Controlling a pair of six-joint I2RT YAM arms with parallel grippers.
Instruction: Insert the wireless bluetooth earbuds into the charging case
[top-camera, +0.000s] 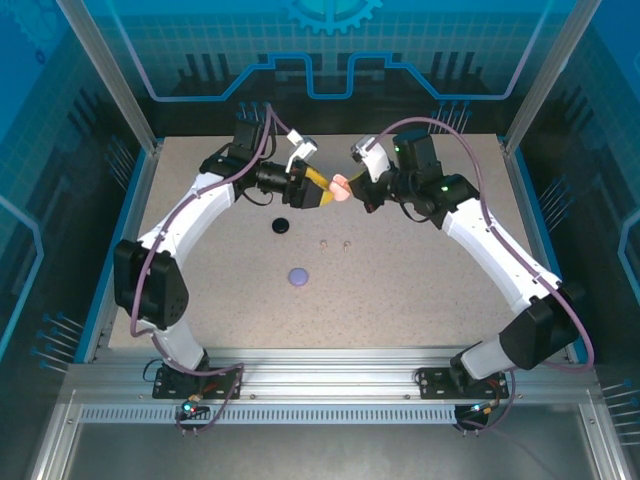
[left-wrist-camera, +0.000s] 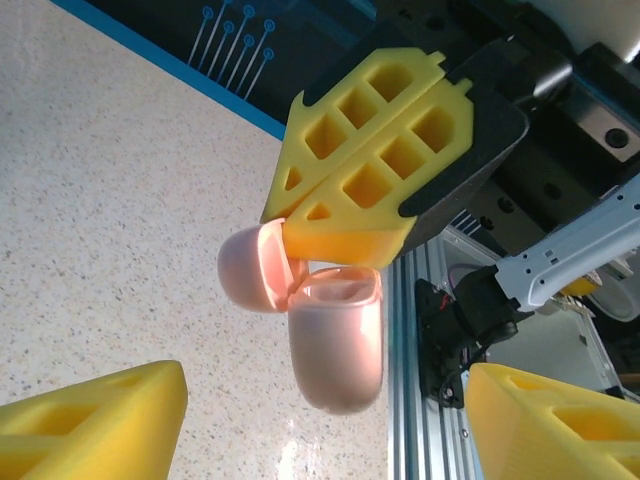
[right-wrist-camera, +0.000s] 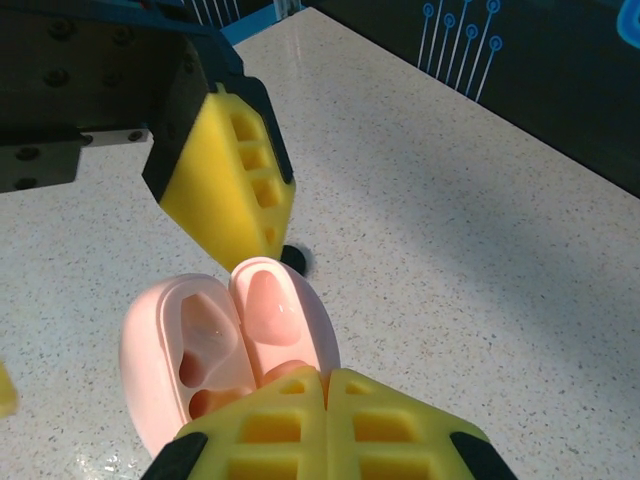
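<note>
Right gripper (right-wrist-camera: 326, 395): clenched. The two yellow fingers (left-wrist-camera: 370, 170) are pressed flat together, pinching the pink charging case (right-wrist-camera: 225, 345) at its hinge end. The case is up off the table (top-camera: 420, 290), over the far middle, between my two wrists.

The case is open. In the left wrist view the lid (left-wrist-camera: 252, 268) swings out to one side and the body (left-wrist-camera: 335, 345) hangs below my right fingers, cavity facing up. In the right wrist view I see two moulded sockets in the body. I can't tell whether anything sits in them.

Left gripper (top-camera: 321, 188): released, jaws wide. It faces the right one, just beside the case. Its own camera has one finger (left-wrist-camera: 95, 420) in each bottom corner, with the case body in the gap between them, touching neither. The right wrist view shows one left finger just above the lid, close but apart.

Earbuds (top-camera: 323, 242): two tiny pale ones lie loose on the table, side by side, near the centre and nearer my bases than the held case. They are too small to tell their colour or which way they lie.

A round black case (top-camera: 281, 226) sits on the table below my left gripper. A round lilac case (top-camera: 298, 275) sits further toward the near edge. Both look closed.
</note>
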